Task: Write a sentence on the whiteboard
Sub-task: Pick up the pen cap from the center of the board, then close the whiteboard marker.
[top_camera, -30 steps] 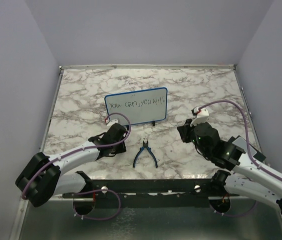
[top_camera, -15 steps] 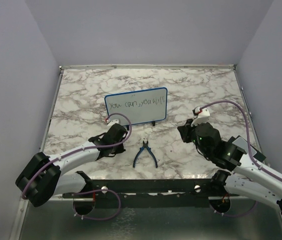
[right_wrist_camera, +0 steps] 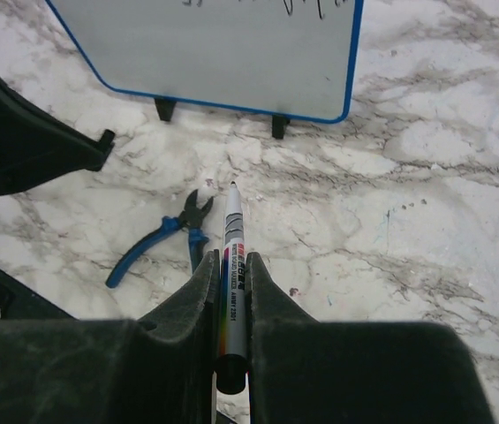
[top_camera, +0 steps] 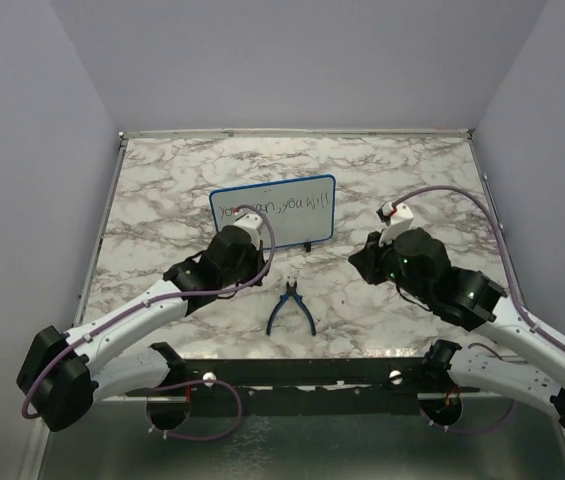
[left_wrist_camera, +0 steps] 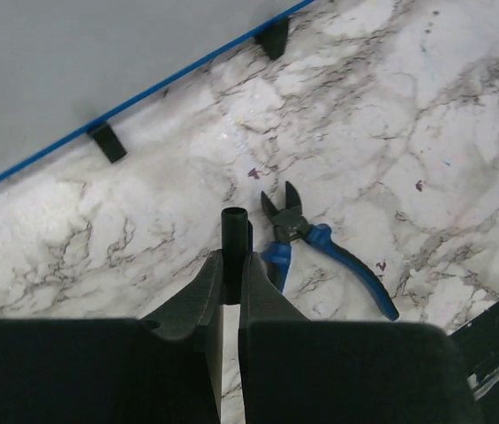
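Observation:
The blue-framed whiteboard [top_camera: 297, 232] stands upright mid-table on small black feet. The sentence [top_camera: 300, 206] runs across it in thin black marker; my left arm covers its first words in the top view. My left gripper [left_wrist_camera: 231, 261] is shut on a short black cap [left_wrist_camera: 233, 231] and hangs just in front of the whiteboard's [left_wrist_camera: 99, 62] lower left part. My right gripper [right_wrist_camera: 231, 262] is shut on a white whiteboard marker [right_wrist_camera: 233, 228]. Its bare tip points at the whiteboard [right_wrist_camera: 231, 53] from a short distance, above the marble.
Blue-handled pliers [top_camera: 290, 308] lie on the marble table in front of the board, between the two grippers, also seen as pliers [left_wrist_camera: 324, 249] and pliers [right_wrist_camera: 162, 240]. Raised metal edging borders the table [top_camera: 412, 180]. My left arm [right_wrist_camera: 19, 146] shows at the right wrist view's left edge.
My left gripper has closed on the black cap and swung up and forward to the board's left part, now hiding the first words. The right arm has shifted slightly.

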`<action>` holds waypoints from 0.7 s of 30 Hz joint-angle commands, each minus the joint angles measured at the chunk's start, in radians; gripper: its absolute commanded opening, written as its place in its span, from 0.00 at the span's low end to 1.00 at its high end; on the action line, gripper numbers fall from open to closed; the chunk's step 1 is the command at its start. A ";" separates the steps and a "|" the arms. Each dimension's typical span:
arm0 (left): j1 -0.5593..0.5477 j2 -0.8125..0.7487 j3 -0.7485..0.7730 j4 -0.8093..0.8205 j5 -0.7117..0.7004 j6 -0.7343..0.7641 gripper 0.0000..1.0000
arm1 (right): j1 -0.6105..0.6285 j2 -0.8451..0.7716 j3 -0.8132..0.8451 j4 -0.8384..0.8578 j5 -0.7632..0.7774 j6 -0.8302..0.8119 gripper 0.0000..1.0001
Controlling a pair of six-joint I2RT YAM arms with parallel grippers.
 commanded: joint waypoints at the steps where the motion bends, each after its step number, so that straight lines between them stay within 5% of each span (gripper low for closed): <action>1: -0.040 -0.030 0.050 0.018 0.159 0.242 0.00 | -0.030 0.000 0.132 -0.136 -0.165 -0.044 0.00; 7: -0.118 -0.170 -0.009 0.091 0.175 0.363 0.00 | -0.105 0.052 0.187 -0.165 -0.400 -0.057 0.01; 15: -0.196 -0.252 -0.043 0.105 0.265 0.384 0.00 | -0.434 0.132 0.192 -0.150 -1.047 -0.089 0.01; 21: -0.300 -0.260 -0.051 0.096 0.240 0.397 0.00 | -0.450 0.182 0.183 -0.199 -1.228 -0.103 0.01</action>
